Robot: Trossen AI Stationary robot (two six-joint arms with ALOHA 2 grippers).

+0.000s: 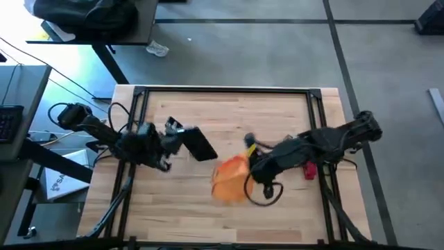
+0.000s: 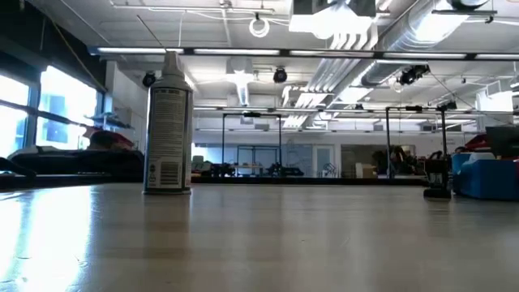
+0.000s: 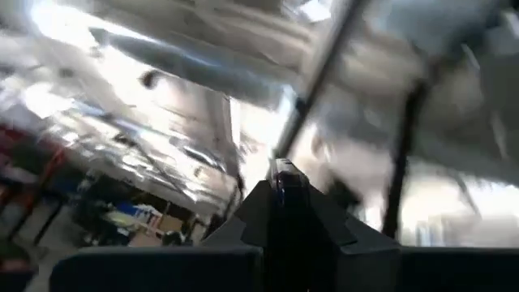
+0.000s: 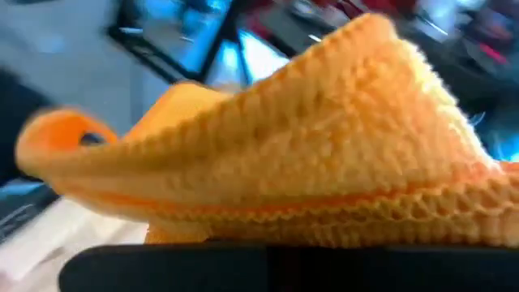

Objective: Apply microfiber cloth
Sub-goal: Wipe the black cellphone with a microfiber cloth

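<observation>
The right gripper [image 1: 248, 175] pinches the bright orange, waffle-textured microfiber cloth [image 1: 231, 178], which hangs bunched over the middle of the light wooden table [image 1: 277, 118]; in the right wrist view the cloth [image 4: 324, 162] fills about half the picture. The left gripper [image 1: 182, 137] holds a flat black rectangular phone [image 1: 200, 144] at the table's left-centre, close to the cloth but apart from it. In the low view a white spray can [image 2: 168, 123] stands upright on the tabletop.
</observation>
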